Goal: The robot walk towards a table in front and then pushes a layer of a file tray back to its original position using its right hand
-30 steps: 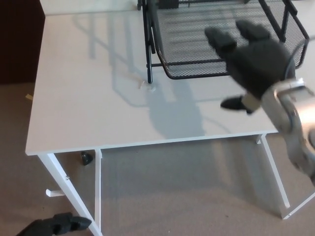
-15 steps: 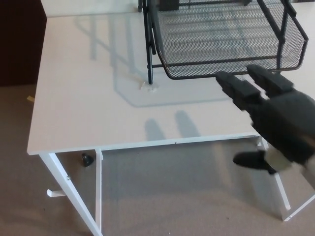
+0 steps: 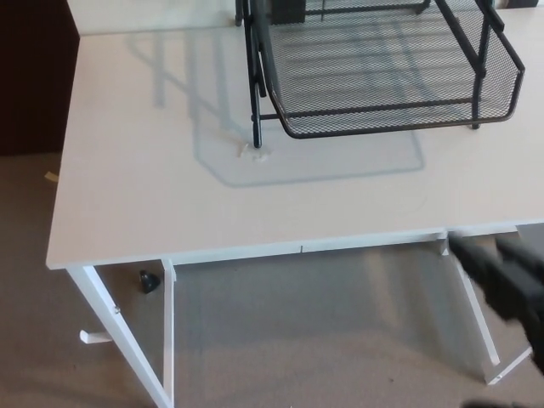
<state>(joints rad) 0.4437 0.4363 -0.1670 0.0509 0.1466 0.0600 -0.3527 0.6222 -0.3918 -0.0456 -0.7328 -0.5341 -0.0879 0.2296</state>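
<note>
A black wire-mesh file tray [image 3: 382,68] stands at the far right of the white table [image 3: 212,204], held in a black frame with an upright post [image 3: 255,85] at its left. Its mesh layer juts toward me, the front rim [image 3: 382,129] hanging over the tabletop. My right hand [image 3: 506,280] is low at the picture's right edge, in front of the table's front edge, well clear of the tray. Its two thick fingers [image 3: 476,259] are spread apart and hold nothing. Most of the hand is cut off and blurred. My left hand does not show.
A dark cabinet [image 3: 34,76] stands left of the table. White table legs [image 3: 127,340] and a brace [image 3: 476,297] run down to beige carpet. A small black object [image 3: 150,279] lies under the table. A small white mark [image 3: 255,151] sits by the tray's post.
My right hand has drawn back from over the tray's front rim to in front of the table's front edge at the lower right. The left hand, seen at bottom left one second ago, is gone.
</note>
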